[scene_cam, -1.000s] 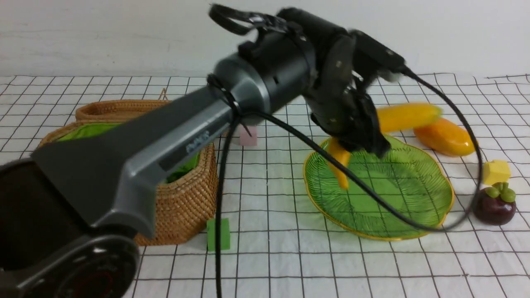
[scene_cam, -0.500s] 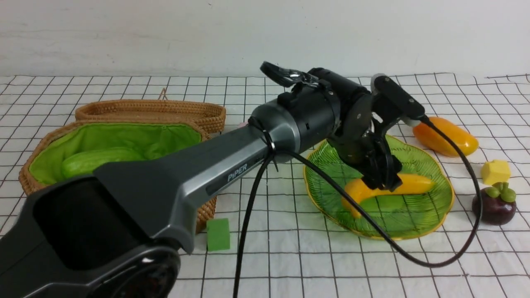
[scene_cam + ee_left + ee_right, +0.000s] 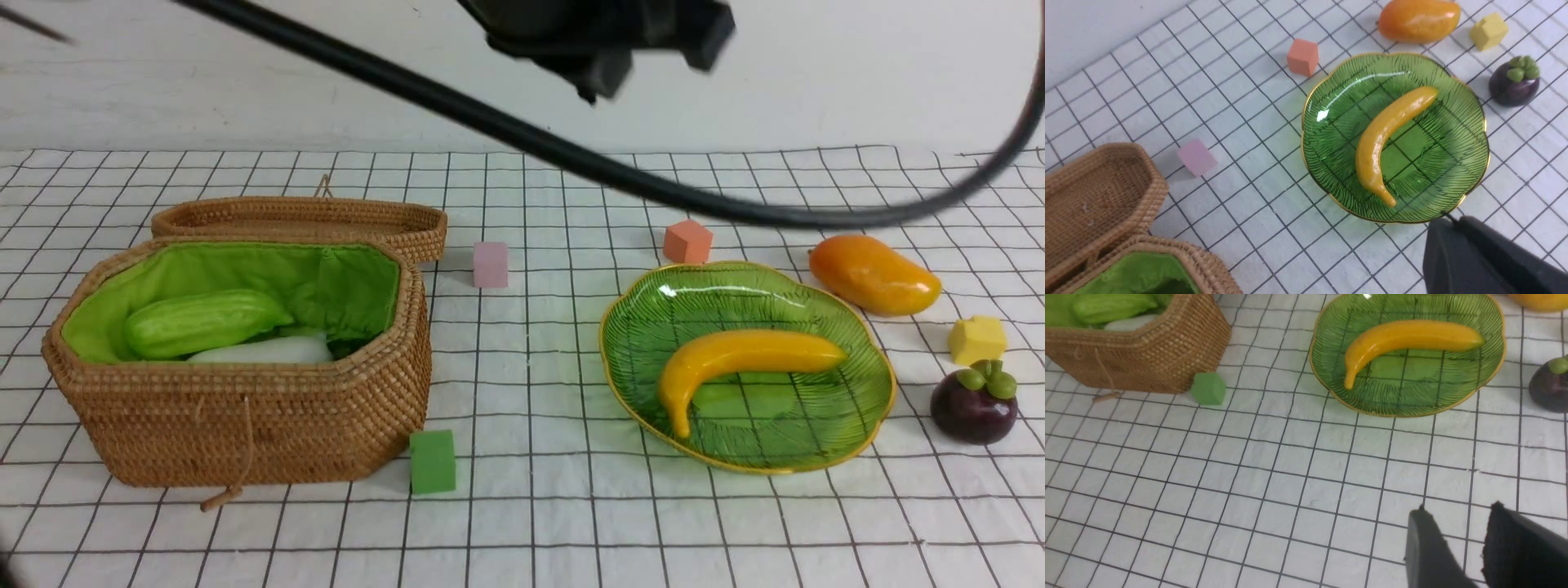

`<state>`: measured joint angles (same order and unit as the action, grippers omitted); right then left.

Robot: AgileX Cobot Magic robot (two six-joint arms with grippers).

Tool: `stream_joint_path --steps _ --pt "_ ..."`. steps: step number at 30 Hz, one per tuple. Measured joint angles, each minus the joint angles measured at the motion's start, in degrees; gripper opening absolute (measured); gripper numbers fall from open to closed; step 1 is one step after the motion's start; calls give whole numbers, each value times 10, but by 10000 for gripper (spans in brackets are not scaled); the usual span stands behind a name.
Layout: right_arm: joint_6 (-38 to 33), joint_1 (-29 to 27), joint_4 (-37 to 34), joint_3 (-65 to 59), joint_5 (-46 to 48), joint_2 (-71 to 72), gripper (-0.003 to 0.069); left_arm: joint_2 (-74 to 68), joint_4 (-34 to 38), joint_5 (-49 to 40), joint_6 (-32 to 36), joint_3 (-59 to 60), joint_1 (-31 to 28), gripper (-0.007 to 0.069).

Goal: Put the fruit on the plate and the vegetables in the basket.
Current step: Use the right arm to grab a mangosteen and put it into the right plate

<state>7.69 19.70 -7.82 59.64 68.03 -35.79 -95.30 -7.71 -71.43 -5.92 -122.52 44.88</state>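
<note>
The yellow banana (image 3: 735,355) lies alone on the green glass plate (image 3: 784,294). On the cloth lie the orange mango (image 3: 873,273), behind the plate, and the purple mangosteen (image 3: 973,404), to its right. In the wicker basket (image 3: 245,425) rest the light-green cucumber (image 3: 204,321) and the white radish (image 3: 261,351). My left gripper (image 3: 1447,218) is shut and empty, high above the plate's (image 3: 1453,134) near rim. Only a dark piece of that arm (image 3: 604,33) shows at the front view's top. My right gripper (image 3: 1457,508) hangs open over bare cloth, nearer than the plate.
Foam cubes dot the cloth: pink (image 3: 490,264), orange (image 3: 687,242), yellow (image 3: 977,339) and green (image 3: 432,461). The basket's lid (image 3: 302,220) lies open behind it. A black cable (image 3: 653,184) sweeps across the upper front view.
My left gripper has let the banana go onto the plate, shut, and lifted up to the top of the front view. The basket's contents are uncovered now.
</note>
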Motion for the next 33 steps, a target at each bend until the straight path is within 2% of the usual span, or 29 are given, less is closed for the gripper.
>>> stream_joint_path --steps 2,5,9,12,13,18,22,27,30,33 --pt "-2 0 0 0 -8 -25 235 28 0 0 -4 25 0 -13" --pt "-14 0 -8 0 -24 -84 235 132 0 0 -14 138 0 -13" --pt "-27 0 -14 -1 -40 -135 235 285 0 54 -35 349 0 -13" --pt "-28 0 -14 -1 -63 -162 235 458 6 164 -60 534 0 -13" --pt "-28 0 -14 -1 -65 -164 235 468 7 171 -61 557 0 -13" --pt "-28 0 -16 -1 -94 -202 235 714 21 333 -111 804 0 -13" --pt "-28 0 -19 -1 -104 -242 237 816 20 368 -137 905 0 -13" --pt "-27 -14 -8 1 -119 -303 238 884 26 369 -140 937 0 -13" --pt "-27 -59 -8 16 -119 -355 238 901 32 353 -124 939 0 -13" --pt "-28 -136 -9 45 -122 -409 238 901 42 348 -87 940 0 -13"
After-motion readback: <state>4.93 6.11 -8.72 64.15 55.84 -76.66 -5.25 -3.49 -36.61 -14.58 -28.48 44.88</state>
